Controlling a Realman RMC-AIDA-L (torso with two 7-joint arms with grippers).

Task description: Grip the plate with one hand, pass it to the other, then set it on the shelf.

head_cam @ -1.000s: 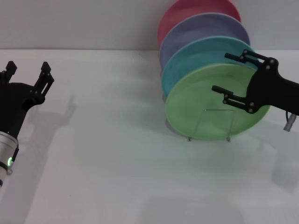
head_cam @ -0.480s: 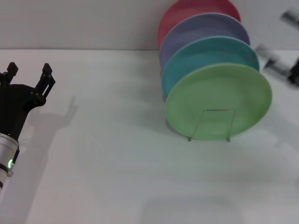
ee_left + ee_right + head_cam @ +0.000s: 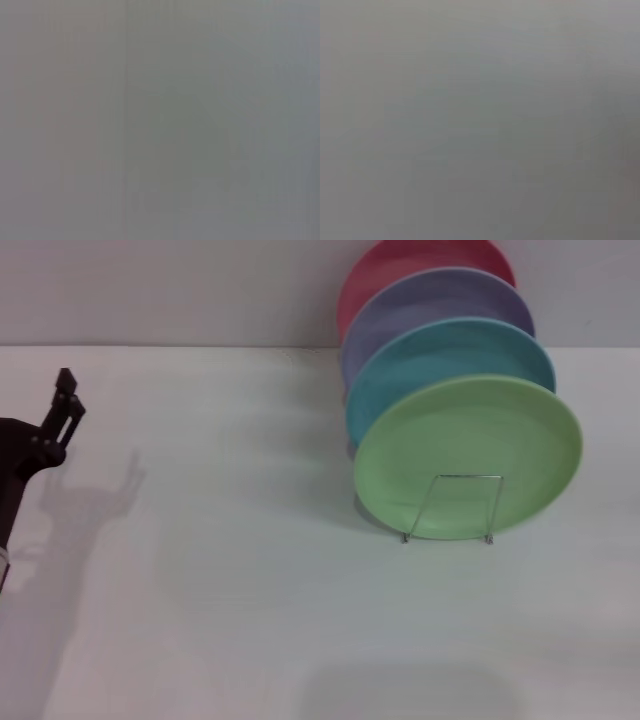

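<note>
White table (image 3: 230, 620): racked plate (image 3: 468, 455) far from left claw (image 3: 45, 425).

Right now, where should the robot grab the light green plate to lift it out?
Probably by the top rim of the green plate, coming from above. It stands nearly upright at the front of the wire rack, so its upper edge is free, while the turquoise plate sits close behind it. The left gripper is far off at the table's left edge; the right one is out of view.
</note>
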